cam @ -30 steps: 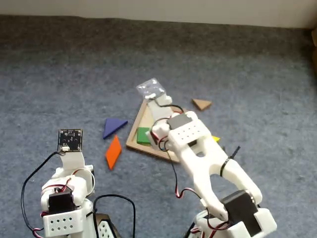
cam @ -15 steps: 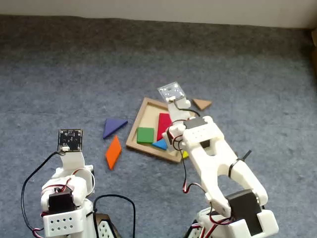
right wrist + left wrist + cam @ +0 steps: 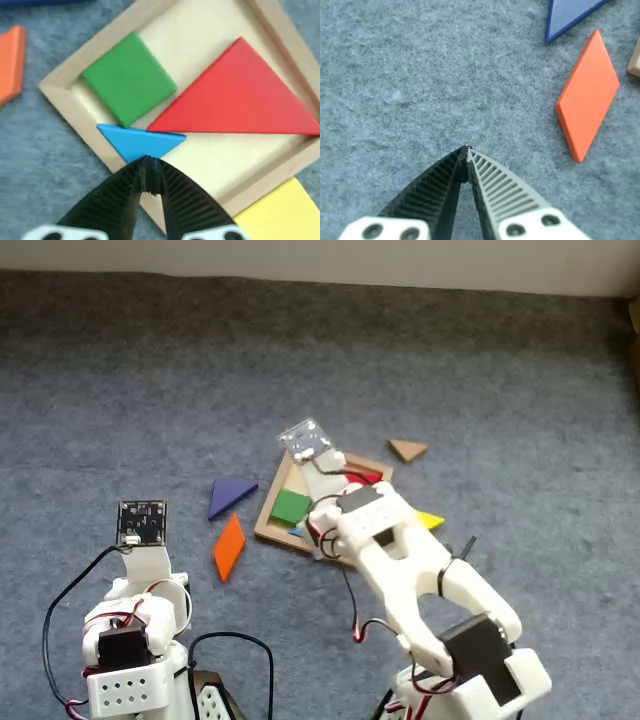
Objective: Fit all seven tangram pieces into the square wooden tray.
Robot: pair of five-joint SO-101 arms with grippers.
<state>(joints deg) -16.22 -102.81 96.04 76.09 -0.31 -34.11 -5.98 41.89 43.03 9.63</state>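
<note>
Over the near rim of the tray (image 3: 67, 102), the right gripper (image 3: 149, 169) is seen closed, beside the light blue triangle (image 3: 140, 142). Left gripper (image 3: 466, 152) is closed too, over the grey carpet at near left.

Our left arm (image 3: 125, 685) and right arm (image 3: 400, 555) are white shells with black motors and black-and-red cables. The left hand (image 3: 466, 152) has one black, one grey ribbed finger; the right hand (image 3: 148, 165), black ones.
</note>
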